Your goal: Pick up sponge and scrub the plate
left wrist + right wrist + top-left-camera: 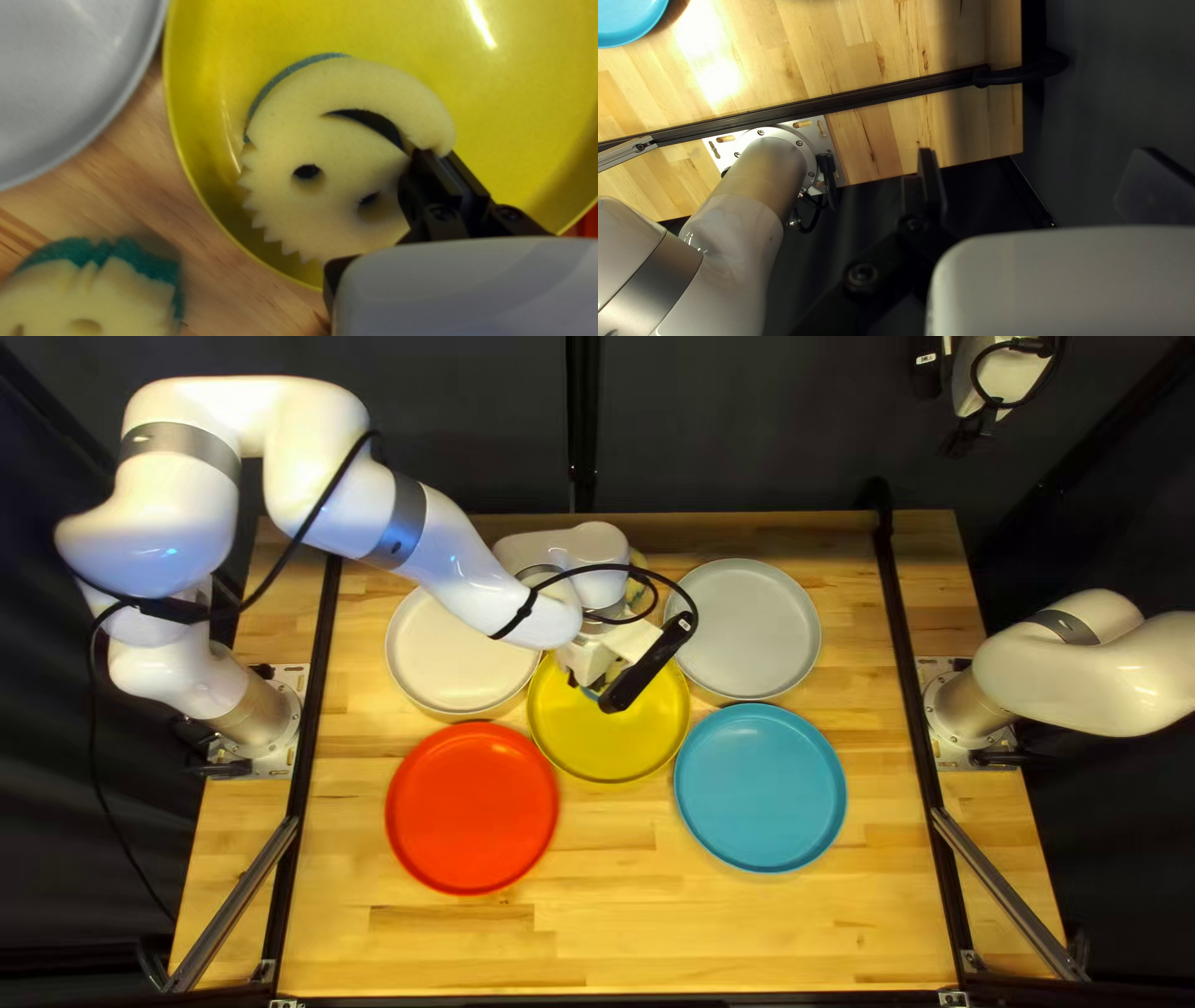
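My left gripper (603, 660) is over the yellow plate (610, 741) in the top left view, its fingertips hidden. In the left wrist view a round cream sponge (336, 137) with a teal underside, eye holes and a curved slot lies inside the yellow plate (212, 180). The left gripper (439, 165) is shut on the sponge's edge at the slot's end; part of the sponge is hidden behind the gripper. My right gripper (1000, 380) is raised beyond the table's far edge. The right wrist view shows the right gripper (1039, 180) open, nothing between its fingers.
A second sponge (87, 295) lies on the wood outside the yellow plate. Around that plate stand a white plate (458, 653), a grey plate (751, 629), a red plate (472, 809) and a blue plate (759, 788). Black rails (906, 660) run along both table sides.
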Tool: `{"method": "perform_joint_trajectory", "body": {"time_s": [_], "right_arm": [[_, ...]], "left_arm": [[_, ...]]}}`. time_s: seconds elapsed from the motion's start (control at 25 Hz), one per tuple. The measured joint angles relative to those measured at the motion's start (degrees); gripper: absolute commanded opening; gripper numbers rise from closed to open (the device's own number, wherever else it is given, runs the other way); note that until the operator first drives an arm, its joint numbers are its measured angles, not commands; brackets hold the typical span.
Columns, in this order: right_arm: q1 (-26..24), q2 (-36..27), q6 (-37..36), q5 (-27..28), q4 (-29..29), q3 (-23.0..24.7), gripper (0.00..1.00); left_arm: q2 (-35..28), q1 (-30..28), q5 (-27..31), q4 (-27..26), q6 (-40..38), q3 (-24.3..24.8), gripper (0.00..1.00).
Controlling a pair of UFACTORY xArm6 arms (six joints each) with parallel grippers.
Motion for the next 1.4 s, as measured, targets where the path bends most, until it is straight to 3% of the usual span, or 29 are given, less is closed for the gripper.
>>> {"method": "perform_joint_trajectory", "body": {"time_s": [0.16,0.56,0.8,1.0,1.4], "right_arm": [[0.00,0.00,0.00,0.00,0.00,0.00,1.00],[0.00,0.00,0.00,0.00,0.00,0.00,1.00],[0.00,0.00,0.00,0.00,0.00,0.00,1.00],[0.00,0.00,0.00,0.00,0.00,0.00,1.00],[0.00,0.00,0.00,0.00,0.00,0.00,1.00]], "left_arm": [[-0.46,0.32,0.28,-0.05,-0.38,0.27,0.00],[5.35,-1.37,2.14,0.43,-1.15,-8.88,0.00],[5.47,-4.24,2.47,1.46,-3.26,-10.74,0.00],[3.73,-5.75,1.45,1.87,-4.24,-8.48,0.00],[-2.94,-5.43,-1.80,0.34,-3.49,3.17,0.00]]}}
